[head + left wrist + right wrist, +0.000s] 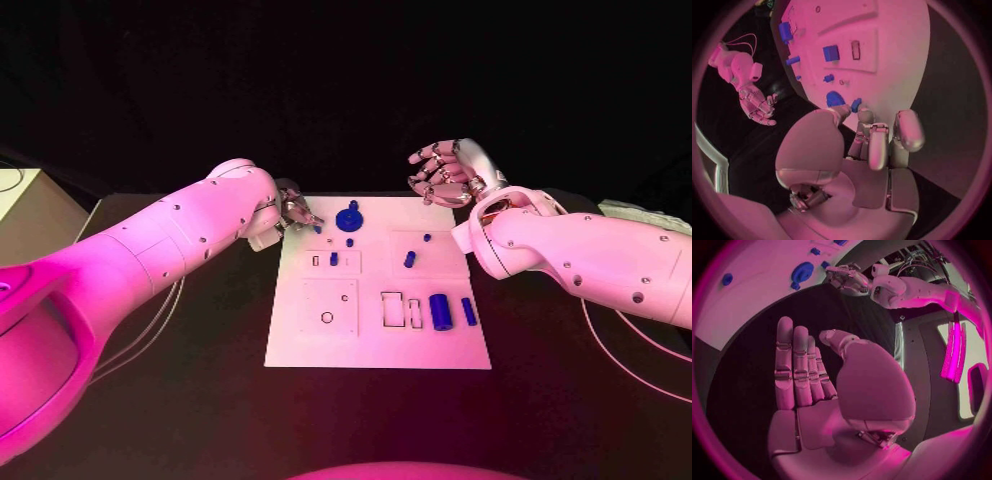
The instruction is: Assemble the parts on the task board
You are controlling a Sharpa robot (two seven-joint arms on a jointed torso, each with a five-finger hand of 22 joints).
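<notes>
The white task board lies in the middle of the table. At its far end stands a round blue part with a knob; small blue pegs stand in its middle. My left hand is at the board's far left corner, fingertips drawn together by a small blue peg beside the round part. Whether they grip the peg is unclear. My right hand hovers above the far right corner, fingers apart and holding nothing.
Two larger blue cylinders lie side by side on the board's near right part, next to rectangular slots. A cable runs under the right arm. Black table surrounds the board.
</notes>
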